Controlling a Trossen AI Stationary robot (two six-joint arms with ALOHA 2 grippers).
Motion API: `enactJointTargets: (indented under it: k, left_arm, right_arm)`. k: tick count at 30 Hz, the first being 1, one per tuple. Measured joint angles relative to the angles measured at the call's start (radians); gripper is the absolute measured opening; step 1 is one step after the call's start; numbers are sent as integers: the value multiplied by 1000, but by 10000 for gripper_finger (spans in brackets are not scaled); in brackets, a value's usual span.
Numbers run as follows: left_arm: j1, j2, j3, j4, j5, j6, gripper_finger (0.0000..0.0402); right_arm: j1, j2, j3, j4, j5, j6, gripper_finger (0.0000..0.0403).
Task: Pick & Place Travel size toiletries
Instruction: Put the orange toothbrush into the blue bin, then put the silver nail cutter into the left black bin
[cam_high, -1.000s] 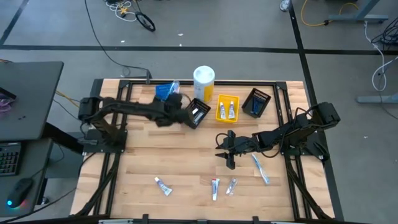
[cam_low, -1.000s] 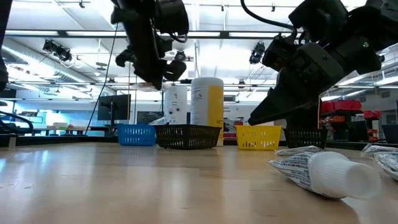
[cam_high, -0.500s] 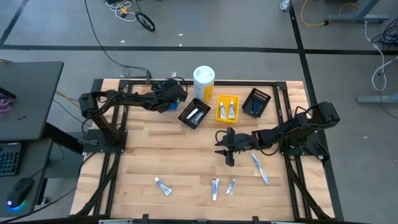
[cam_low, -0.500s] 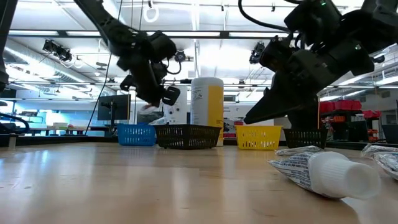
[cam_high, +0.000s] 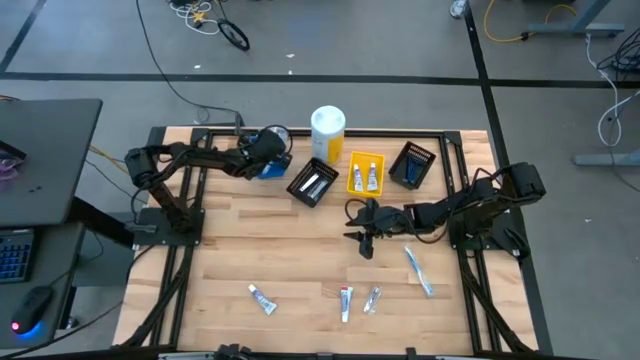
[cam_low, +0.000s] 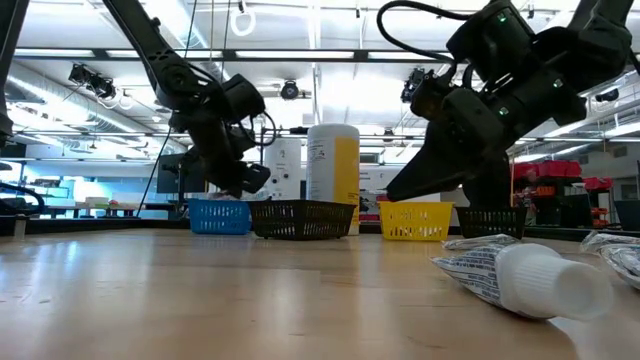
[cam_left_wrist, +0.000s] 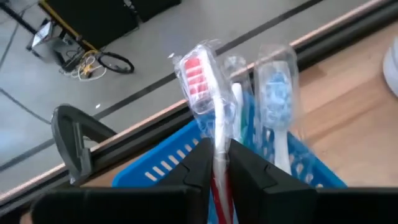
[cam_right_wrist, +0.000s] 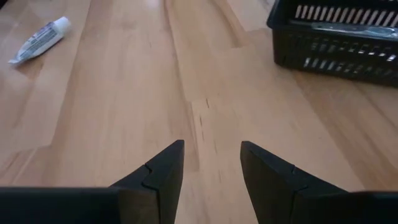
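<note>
My left gripper is at the blue bin on the far left of the table, shut on a wrapped red toothbrush. A pale-blue toothbrush stands in the same bin. My right gripper hangs open above bare wood at mid-table with nothing between its fingers. Another pale-blue toothbrush and three small tubes lie flat on the table nearer the front. My left gripper pinches the red toothbrush's handle, a little below the bristle head, between its two fingers. The brush lies along the fingers, and its head sticks out past their tips over the blue bin. Whether it touches the bin I cannot tell.
Along the far edge stand a tall white-and-yellow cylinder, a black bin holding tubes, a yellow bin holding two tubes, and another black bin. One tube lies close to the low camera.
My left gripper has swung from above the black bin toward the table's left and far edge and gone down to the blue bin, carrying the red toothbrush. My right gripper has edged slightly toward the far edge, still open.
</note>
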Motion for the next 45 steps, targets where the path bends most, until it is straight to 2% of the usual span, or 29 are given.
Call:
enactJointTargets:
  k: [14,18,21,26,29,35,38,45]
  left_arm:
    - [-24,-2,7,-35,30,71,178]
    - [-53,-30,59,-161,-26,107,202]
    - [-80,-75,104,-293,-53,45,214]
    - [-135,-167,137,-461,-54,-32,219]
    - [-178,-225,137,-503,-53,-79,216]
    - [-273,-296,137,-523,-54,-130,206]
    - [-311,-297,137,-521,-54,-134,202]
    - [-385,-294,137,-520,-46,-206,192]
  right_arm:
    - [0,0,0,4,1,-50,168]
    - [0,0,0,2,1,-51,168]
    - [0,0,0,3,3,-57,168]
    - [0,0,0,-28,31,-117,168]
    - [1,-39,0,-127,26,-135,168]
    - [1,-265,0,-522,35,-59,168]
    - [-6,-339,0,-652,26,-12,168]
    - [-7,-307,0,-759,18,10,168]
